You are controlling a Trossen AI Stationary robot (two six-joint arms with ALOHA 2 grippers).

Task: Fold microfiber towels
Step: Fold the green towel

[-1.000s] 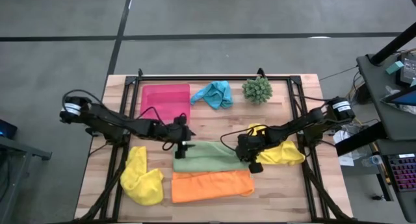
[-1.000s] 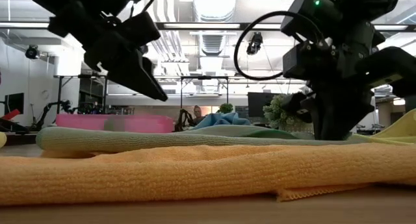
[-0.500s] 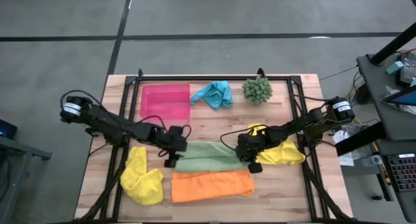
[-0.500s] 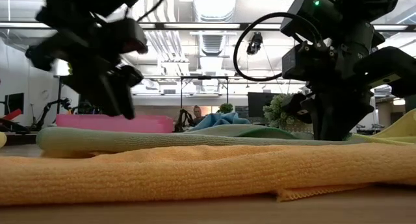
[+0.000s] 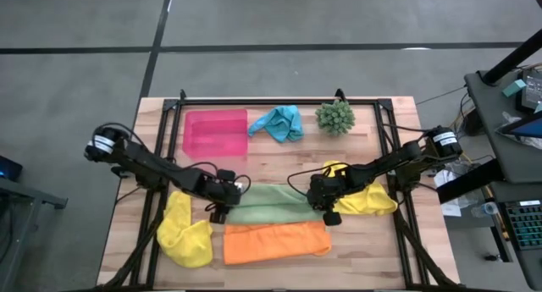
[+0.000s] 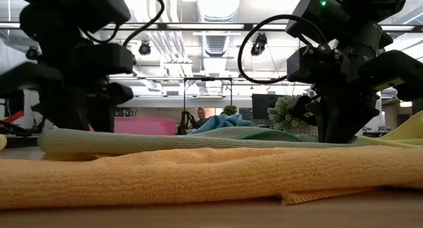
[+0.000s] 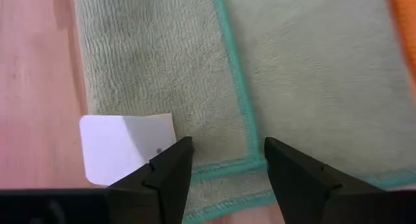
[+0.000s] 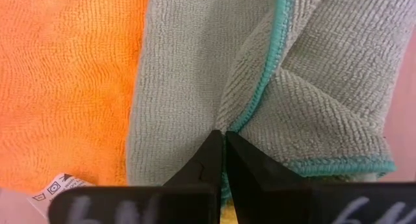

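A light green towel [image 5: 271, 203] lies folded flat at the table's middle, with an orange towel [image 5: 275, 241] just nearer. My left gripper [image 7: 224, 160] stands open, pointing steeply down over the green towel's left end, where a teal-hemmed corner [image 7: 244, 165] and a white label [image 7: 127, 149] show. My right gripper [image 8: 225, 149] is shut at the towel's right end [image 5: 322, 209]. One yellow towel [image 5: 186, 233] lies bunched at the near left and another [image 5: 368, 199] lies under my right arm. A turquoise towel [image 5: 279, 123] is crumpled at the far middle. My left gripper is low over the towel's left corner, and I cannot tell whether its fingers [image 7: 172, 165] touch the cloth. My right gripper pinches the green towel at a teal-hemmed edge [image 8: 250, 110] near its right end, slanting down from the table's right. The cloth puckers toward the fingertips [image 8: 214, 152], and the rest lies on the table.
A pink tray [image 5: 214, 131] lies at the far left and a spiky green plant ball [image 5: 335, 116] at the far right. Black frame rails [image 5: 391, 157] run along the table's sides. Bare wood [image 5: 279, 161] shows between the tray and the green towel.
My left gripper has come down and toward the table's near left, to the green towel's left end, tipping more steeply downward. My right gripper and the towels have kept still.
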